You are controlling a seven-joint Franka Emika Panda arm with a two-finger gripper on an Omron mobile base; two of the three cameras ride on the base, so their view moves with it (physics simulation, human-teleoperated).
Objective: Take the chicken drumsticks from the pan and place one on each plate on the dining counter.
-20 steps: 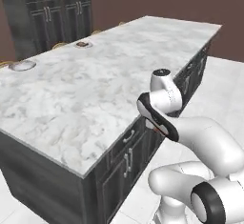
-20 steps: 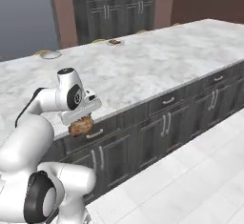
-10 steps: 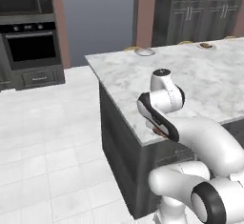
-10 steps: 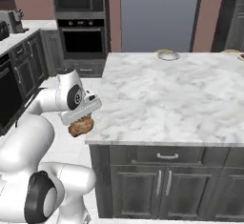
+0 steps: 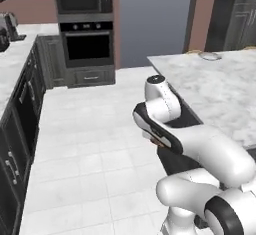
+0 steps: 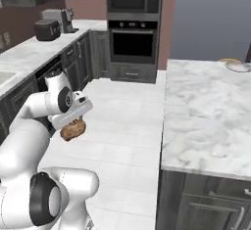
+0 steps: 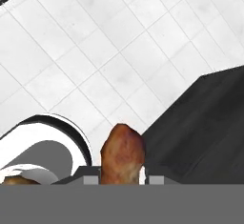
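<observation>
One drumstick (image 7: 122,154) sits clamped in the pincer (image 7: 122,178) at lower centre, its lower end cut off; fingertips barely visible.

The tabletop (image 6: 211,111) of the dining counter is the landmark. A plate (image 6: 238,66) lies on it near its far edge. The chicken drumstick (image 6: 72,129) hangs over the floor (image 6: 122,121) to the left of the tabletop, apart from it, between the fingers (image 7: 90,179). The wall oven (image 6: 132,45) stands beyond the tabletop's far left corner, across the floor.
</observation>
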